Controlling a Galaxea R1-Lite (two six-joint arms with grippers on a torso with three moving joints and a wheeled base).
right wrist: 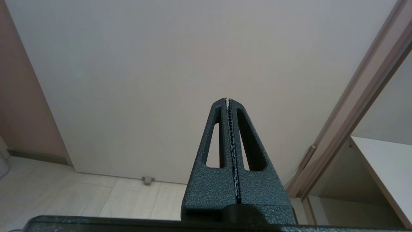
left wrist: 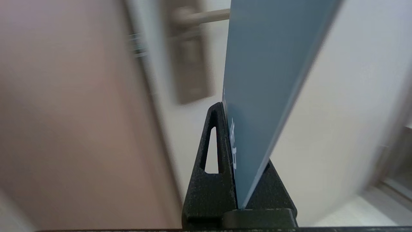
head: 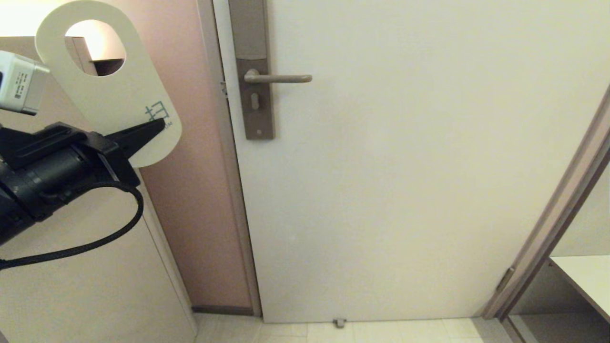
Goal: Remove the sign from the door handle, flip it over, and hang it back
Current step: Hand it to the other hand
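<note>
My left gripper (head: 159, 126) is at the upper left of the head view, shut on the lower rounded end of the sign (head: 119, 95). The sign is held up and tilted, off the handle, with its white side and blue print facing the head camera and its round hole uppermost. Its blue side with white lettering (left wrist: 267, 64) shows in the left wrist view, pinched between the black fingers (left wrist: 215, 145). The door handle (head: 279, 77), a slim taupe lever on a tall brownish backplate (head: 259, 114), is bare, to the right of the sign. My right gripper (right wrist: 228, 100) is shut on nothing, low before the door.
The pale door (head: 405, 166) fills the middle of the head view. A pink wall strip (head: 200, 190) and the door frame lie between the sign and the handle. At the right stand a slanted frame (head: 557, 214) and a white shelf (head: 581, 276). A small door stop (head: 339, 323) sits at the floor.
</note>
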